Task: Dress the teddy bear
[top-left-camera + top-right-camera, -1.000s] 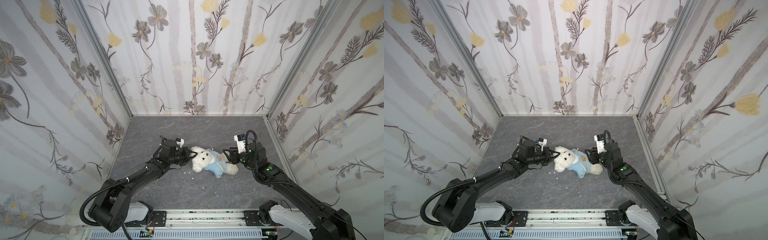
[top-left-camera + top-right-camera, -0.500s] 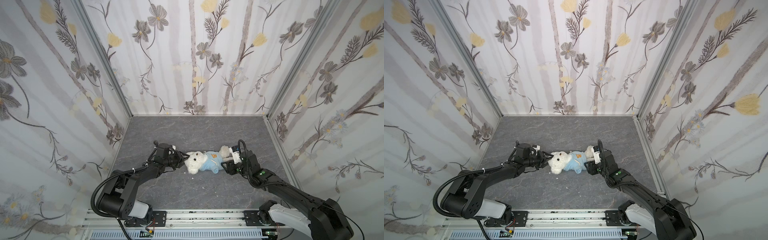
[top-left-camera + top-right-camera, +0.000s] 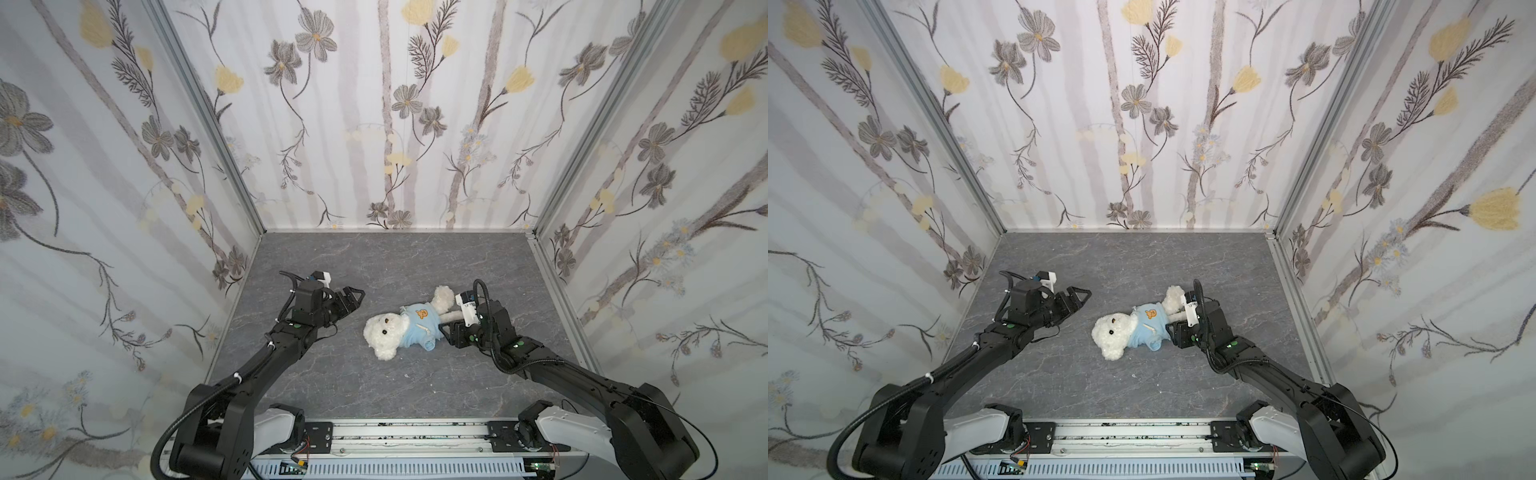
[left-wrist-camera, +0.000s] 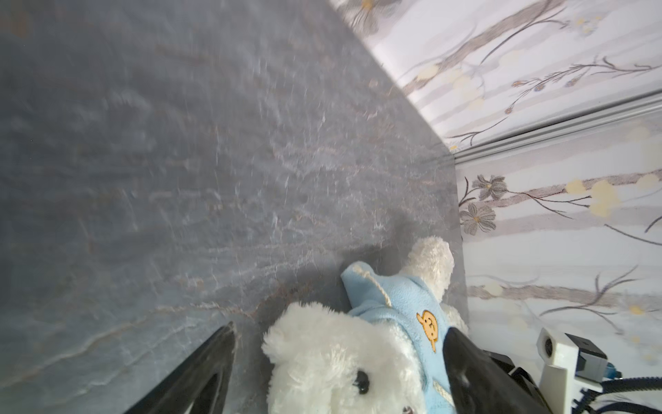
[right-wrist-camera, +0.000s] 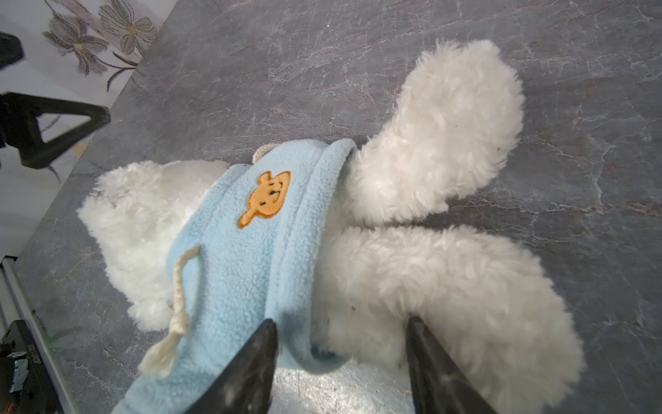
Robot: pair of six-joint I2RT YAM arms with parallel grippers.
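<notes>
Black fingers of my right gripper (image 5: pixel 340 322) stand partly apart at the foot end of the teddy bear (image 3: pixel 384 330), bracketing one leg (image 5: pixel 430 279) and the hoodie (image 5: pixel 250 251) hem. I cannot tell whether they pinch or only straddle. My left gripper (image 3: pixel 358 301) hangs spread wide and empty, well clear of the bear's head.

Dressing looks nearly done to me. The light-blue fleece covers the torso down to the waist, the head is out through the neck, and the orange patch (image 5: pixel 265 199) faces up. No paw shows from the sleeve (image 3: pixel 428 344) I can see, so the arms may need feeding through.

The bear lies on its back near the middle of the grey tabletop (image 3: pixel 374 266). It is fluffy, white and soft, legs splayed, with a cream drawstring (image 5: pixel 179 286) trailing.
</notes>
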